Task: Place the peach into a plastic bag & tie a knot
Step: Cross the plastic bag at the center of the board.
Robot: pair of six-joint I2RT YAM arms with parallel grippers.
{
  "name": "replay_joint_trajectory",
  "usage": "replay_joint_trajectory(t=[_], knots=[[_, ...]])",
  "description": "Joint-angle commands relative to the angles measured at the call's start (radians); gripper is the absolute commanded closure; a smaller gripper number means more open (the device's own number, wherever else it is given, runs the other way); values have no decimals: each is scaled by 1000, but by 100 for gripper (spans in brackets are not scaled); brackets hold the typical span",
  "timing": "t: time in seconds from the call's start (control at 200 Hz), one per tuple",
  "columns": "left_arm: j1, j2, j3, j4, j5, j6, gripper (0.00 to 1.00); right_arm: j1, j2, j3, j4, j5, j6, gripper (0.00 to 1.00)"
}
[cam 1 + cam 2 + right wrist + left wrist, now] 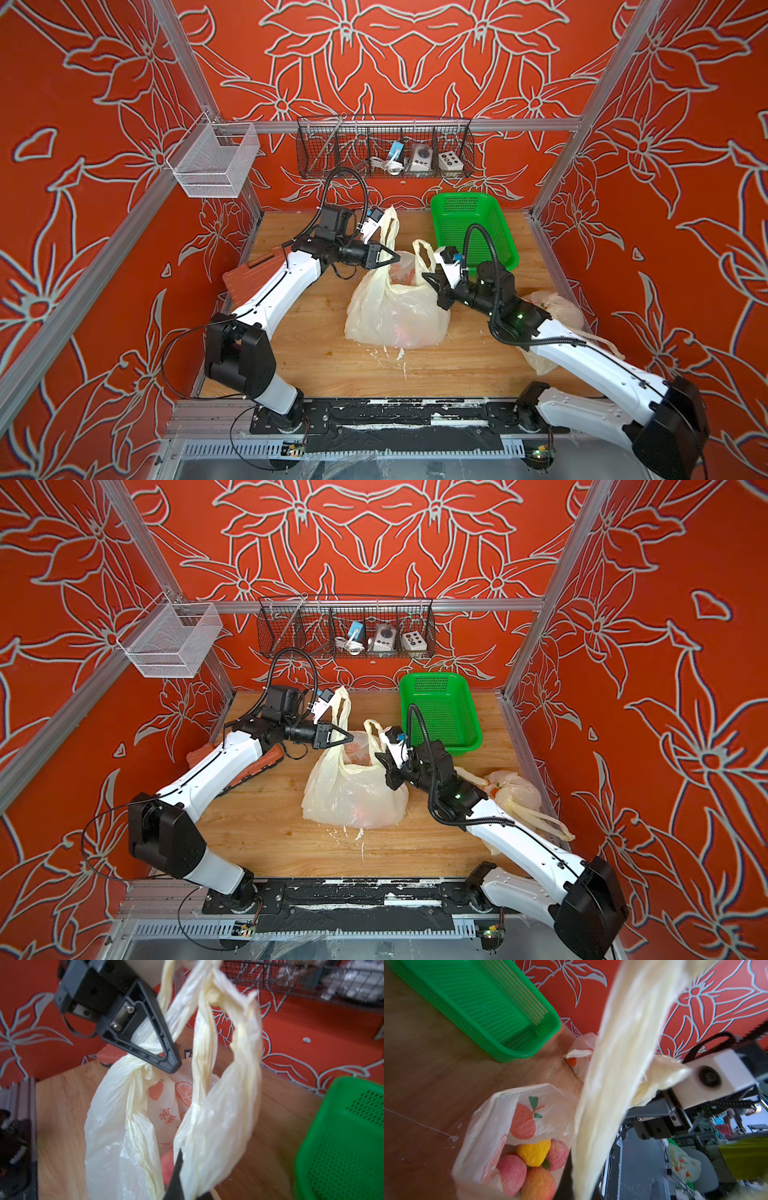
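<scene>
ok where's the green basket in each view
Both top views: green basket at the table's back, right of the cream bag.
Left wrist: basket beyond the open bag, against the red wall.
Right wrist: only a basket corner shows, beside the bag's raised handles.
Shared landmark: the cream bag.

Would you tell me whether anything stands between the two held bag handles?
Nothing visible does. The left gripper grips the taller loop, the right gripper the shorter loop; only the open mouth of the bag lies between them.
</scene>
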Motion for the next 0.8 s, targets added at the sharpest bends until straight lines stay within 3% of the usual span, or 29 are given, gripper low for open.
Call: replay_joint_trajectory(t=[0.0,0.105,0.24,0.44,0.721,0.796], knots=[[-59,47,73,-342,23,230,100,12,-6,49,-80,45,-271,100],[-99,131,164,-530,16,380,100,28,22,117,-164,-8,-348,100],[-118,178,210,-598,-6,443,97,76,85,181,-273,14,-431,100],[-116,141,176,-535,-33,439,68,89,96,180,-281,-32,-421,100],[-108,46,103,-390,60,395,44,96,112,209,-300,-76,-401,100],[-107,46,106,-375,69,378,42,101,120,216,-304,-80,-400,100]])
